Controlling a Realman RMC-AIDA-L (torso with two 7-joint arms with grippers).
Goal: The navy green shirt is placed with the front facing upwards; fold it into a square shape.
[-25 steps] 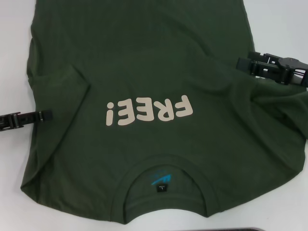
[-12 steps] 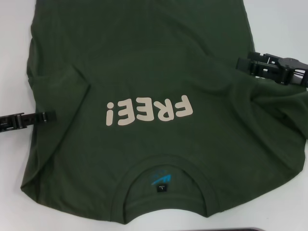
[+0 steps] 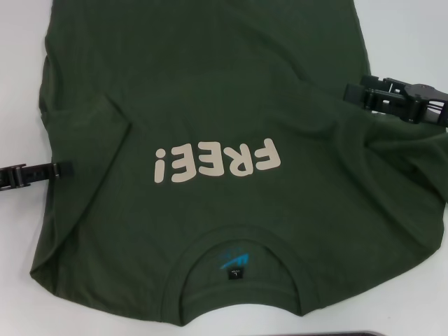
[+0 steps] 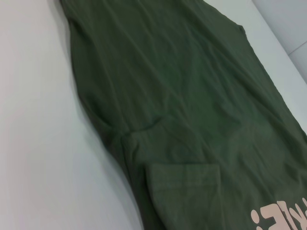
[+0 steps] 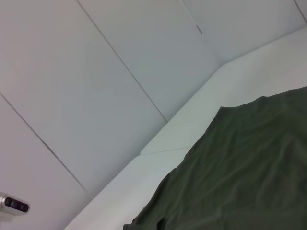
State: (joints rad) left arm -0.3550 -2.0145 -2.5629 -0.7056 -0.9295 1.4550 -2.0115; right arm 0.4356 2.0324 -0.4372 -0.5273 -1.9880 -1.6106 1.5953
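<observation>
The navy green shirt (image 3: 224, 91) lies front up on the white table (image 3: 406, 42), collar (image 3: 238, 241) nearest me, pale letters "FREE!" (image 3: 217, 162) on the chest. Its sleeve on my left (image 3: 98, 133) is folded inward over the body; the left wrist view shows the same shirt (image 4: 182, 96) and that folded sleeve (image 4: 187, 182). My left gripper (image 3: 66, 169) sits low at the shirt's left edge, level with the letters. At the shirt's right edge, beside the wrinkled right sleeve, is my right gripper (image 3: 353, 94). The right wrist view shows only part of the shirt (image 5: 240, 177).
Bare white table (image 3: 21, 105) shows on both sides of the shirt. White wall panels (image 5: 96, 72) rise behind the table's far edge, with a small white device (image 5: 12, 204) on them. A dark edge (image 3: 350, 334) shows at the table's near side.
The left gripper first reached slightly inward over the shirt's left edge, then drew back outward to the edge. The right gripper and the shirt have stayed as they were.
</observation>
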